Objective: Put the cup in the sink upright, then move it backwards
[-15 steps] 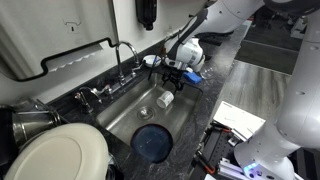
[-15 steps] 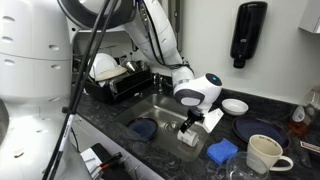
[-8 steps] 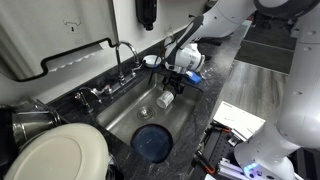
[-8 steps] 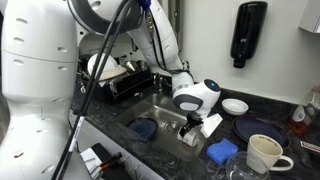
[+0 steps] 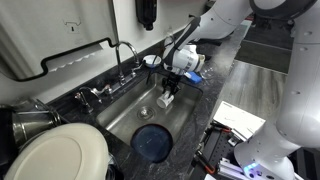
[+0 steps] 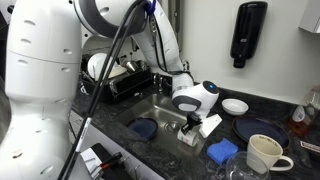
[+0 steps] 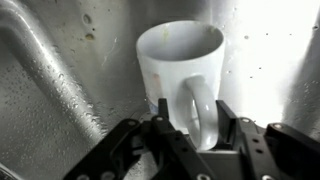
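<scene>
**Handle straddled, cup not yet upright**

In an exterior view, your end effector [image 5: 168, 88] hangs low inside the sink [image 5: 122, 122], right over the cup [image 5: 165, 100]. In the opposite exterior view the cup still shows beneath it. In the wrist view, the cup [image 7: 180, 60] lies sideways on the sink floor. Its handle [image 7: 198, 105] points up between narrow-set jaws, ready for righting. They do not pinch it yet.

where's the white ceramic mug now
The mug is centre of the wrist view, in the steel sink, handle straddled by the gripper; in an exterior view, beyond the round blue plate.
</scene>
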